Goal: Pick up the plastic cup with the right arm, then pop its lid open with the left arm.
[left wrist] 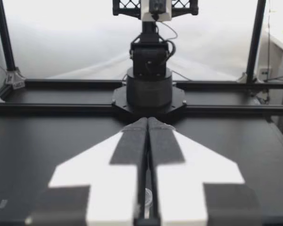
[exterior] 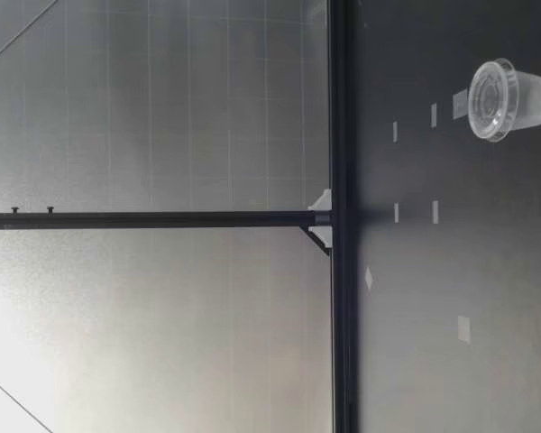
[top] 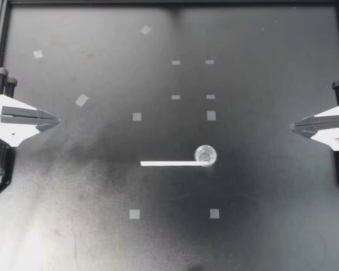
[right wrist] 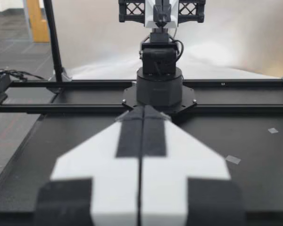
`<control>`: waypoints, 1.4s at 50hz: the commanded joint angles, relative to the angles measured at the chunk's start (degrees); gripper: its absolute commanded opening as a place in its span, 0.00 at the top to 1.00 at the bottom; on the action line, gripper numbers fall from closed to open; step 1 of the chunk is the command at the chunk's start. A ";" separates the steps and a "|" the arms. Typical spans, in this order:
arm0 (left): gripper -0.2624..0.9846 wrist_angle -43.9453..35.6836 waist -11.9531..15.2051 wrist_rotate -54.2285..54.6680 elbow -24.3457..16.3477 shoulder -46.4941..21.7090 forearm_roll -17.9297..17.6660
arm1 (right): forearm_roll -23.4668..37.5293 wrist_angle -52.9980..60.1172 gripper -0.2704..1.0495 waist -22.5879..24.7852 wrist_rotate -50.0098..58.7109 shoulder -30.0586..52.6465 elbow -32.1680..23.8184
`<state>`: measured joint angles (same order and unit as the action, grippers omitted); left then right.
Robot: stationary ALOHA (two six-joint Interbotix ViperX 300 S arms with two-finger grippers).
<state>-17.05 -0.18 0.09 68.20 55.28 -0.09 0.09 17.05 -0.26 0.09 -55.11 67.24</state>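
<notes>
In the top view my left gripper (top: 56, 119) pokes in at the middle left of the frame and my right gripper (top: 294, 126) at the middle right. They are well apart from each other and from everything on the table (top: 260, 237). Each is clenched on nothing, its two fingers pressed flat together into one pointed wedge. Seen from the wrists, the left gripper (left wrist: 147, 120) leaves only a hairline slit between its fingers, and the right gripper (right wrist: 142, 108) leaves none that shows. Each finger is a matt white triangular plate with black rubbery pads (left wrist: 129, 146) along its inner edge.

Farther out, just right of the frame's centre in the top view, stands the cup (top: 205, 155). It is small, round and made of thin clear plastic, upright with a clear lid on top. In the low view the cup (exterior: 500, 99) flares to a rolled rim wider than its base. It sits at the right end of a long, narrow, flat white strip (top: 169, 164), touching it as far as the top view shows.

Around them, pale tape squares (top: 134, 214) dot the matt black, faintly scuffed table, a few of them tilted at the upper left. Farthest off, a black metal rail (top: 169, 3) borders the frame's upper edge.
</notes>
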 commanded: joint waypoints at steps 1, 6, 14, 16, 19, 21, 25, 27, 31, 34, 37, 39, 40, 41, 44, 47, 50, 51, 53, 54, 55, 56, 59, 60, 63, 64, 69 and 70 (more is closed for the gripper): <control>0.75 -0.44 -0.88 -0.18 2.20 -0.53 -0.18 | 0.00 0.00 0.68 -0.35 0.09 -0.09 0.26; 0.82 -0.88 -0.88 0.35 4.31 -0.53 -0.88 | 0.00 0.44 0.80 -0.35 0.09 -0.35 2.64; 0.82 -1.93 -0.70 0.18 5.10 -0.88 -3.25 | 0.00 0.70 0.84 -0.35 0.53 -0.53 5.10; 0.82 -1.67 0.18 0.00 3.87 -1.23 -3.60 | 0.00 0.79 0.84 -0.35 0.70 -0.35 5.63; 0.81 -0.18 2.55 -0.18 1.41 -2.81 -3.69 | 0.00 0.79 0.84 -0.70 0.62 0.00 5.54; 0.81 1.58 3.87 -0.53 -0.18 -4.66 -3.78 | 0.00 0.79 0.84 -1.14 0.79 0.35 5.19; 0.81 6.06 6.06 -1.41 -4.75 -11.16 -3.25 | -0.18 0.70 0.84 -1.41 1.32 1.93 5.01; 0.81 6.86 6.42 -2.11 -6.59 -14.50 -3.08 | -0.26 0.70 0.84 -1.41 2.11 3.43 5.19; 0.82 5.89 6.42 -4.39 -10.63 -22.59 -3.08 | -0.79 1.32 0.82 -1.49 4.75 7.38 5.19; 0.82 4.48 6.42 -6.24 -13.10 -27.95 -2.99 | -0.79 2.37 0.79 -1.41 7.38 10.90 5.19; 0.82 3.34 6.42 -8.17 -15.12 -32.96 -2.90 | -0.79 3.78 0.74 -1.41 9.76 14.24 5.27; 0.82 2.46 6.42 -8.96 -16.08 -35.77 -2.90 | -0.79 5.10 0.69 -1.41 11.78 17.05 5.45; 0.82 2.11 6.42 -9.32 -16.70 -37.09 -2.90 | -0.79 5.54 0.67 -1.41 12.57 18.11 5.54; 0.82 1.76 6.33 -9.58 -17.14 -38.32 -2.90 | -0.79 5.98 0.65 -1.41 13.27 19.16 5.54; 0.82 0.70 6.15 -9.93 -18.63 -42.63 -2.90 | -0.79 7.82 0.55 -1.41 15.91 22.59 5.63; 0.82 -0.09 5.63 -10.20 -20.04 -45.88 -2.90 | -0.79 9.76 0.47 -1.41 17.84 25.49 5.63; 0.82 -0.97 4.75 -10.28 -21.71 -49.31 -2.37 | -0.79 12.39 0.38 -1.41 19.16 28.92 5.63; 0.82 -1.23 4.48 -10.28 -22.24 -50.27 -2.11 | -0.79 13.27 0.35 -1.41 19.34 29.97 5.63; 0.82 -1.93 3.69 -10.28 -23.38 -52.47 -1.32 | -0.79 15.03 0.32 -1.41 19.60 32.26 5.63; 0.82 -2.11 3.43 -10.28 -23.73 -53.35 -0.97 | -0.88 16.17 0.30 -1.41 19.69 34.10 5.36; 0.82 -2.37 3.16 -10.28 -24.08 -54.14 -0.62 | -0.97 16.88 0.29 -1.41 19.78 35.51 5.19; 0.82 -2.55 2.81 -10.28 -24.61 -55.11 -0.26 | -1.05 17.49 0.29 -1.41 19.86 36.83 5.01; 0.82 -3.08 2.29 -10.28 -25.49 -57.13 -0.09 | -1.32 18.81 0.29 -1.41 19.95 41.84 3.96; 0.82 -3.25 2.20 -10.28 -25.75 -57.66 -0.09 | -1.41 19.07 0.29 -1.41 19.95 43.15 3.60; 0.82 -3.69 1.93 -10.28 -26.46 -59.24 0.00 | -1.49 19.42 0.28 -1.41 19.95 47.99 2.11; 0.82 -3.78 1.85 -10.28 -26.54 -59.59 -0.09 | -1.49 19.60 0.28 -1.41 19.95 49.31 1.67; 0.82 -4.83 1.67 -10.28 -26.89 -61.35 0.00 | -1.67 20.13 0.28 -1.41 20.13 55.63 -0.53; 0.82 -5.10 1.67 -10.28 -26.89 -61.61 0.00 | -1.76 20.21 0.28 -1.41 20.13 56.60 -0.88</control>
<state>-20.92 1.76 -10.37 42.63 -6.42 -0.18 -1.49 36.39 -1.41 20.13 -1.14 68.29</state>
